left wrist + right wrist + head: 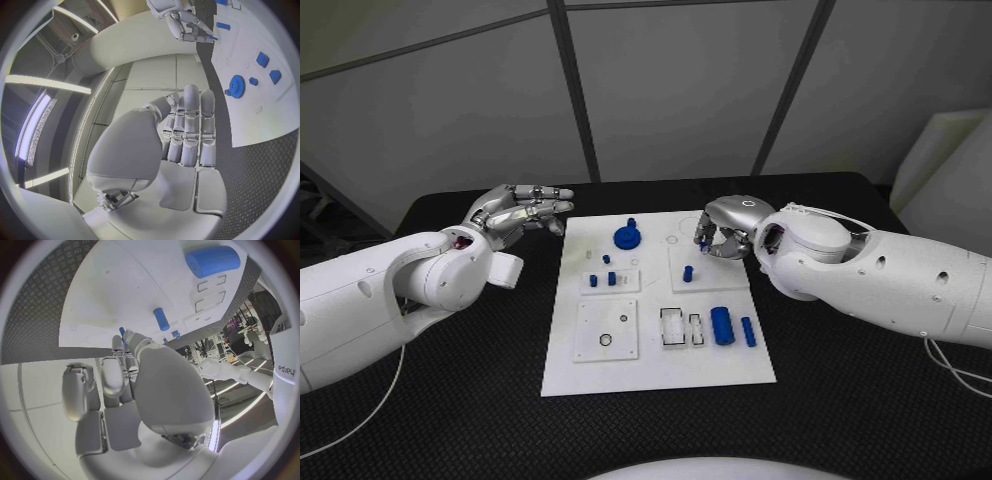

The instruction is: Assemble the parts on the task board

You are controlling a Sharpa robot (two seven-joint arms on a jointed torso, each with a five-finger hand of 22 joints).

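The white task board [661, 365] lies mid-table. On it are a blue gear [629, 237], several small blue blocks [600, 279], an upright blue peg [687, 271], a thick blue cylinder [723, 325] and a slim blue bar [749, 331]. My right hand [726, 228] hovers over the board's far right part, fingers curled, pinching a small blue part [702, 243]; the left wrist view shows this part [210, 37] at its fingertips. My left hand [516, 212] is beside the board's far left corner, fingers stretched out, holding nothing. The gear [237, 85] lies to the right of the left hand [187, 135].
White inset plates sit on the board, one with a black ring [606, 340], one with rectangular slots [682, 328]. The right wrist view shows the thick cylinder [212, 261] and the peg [161, 319]. Black table [877, 400] surrounds the board.
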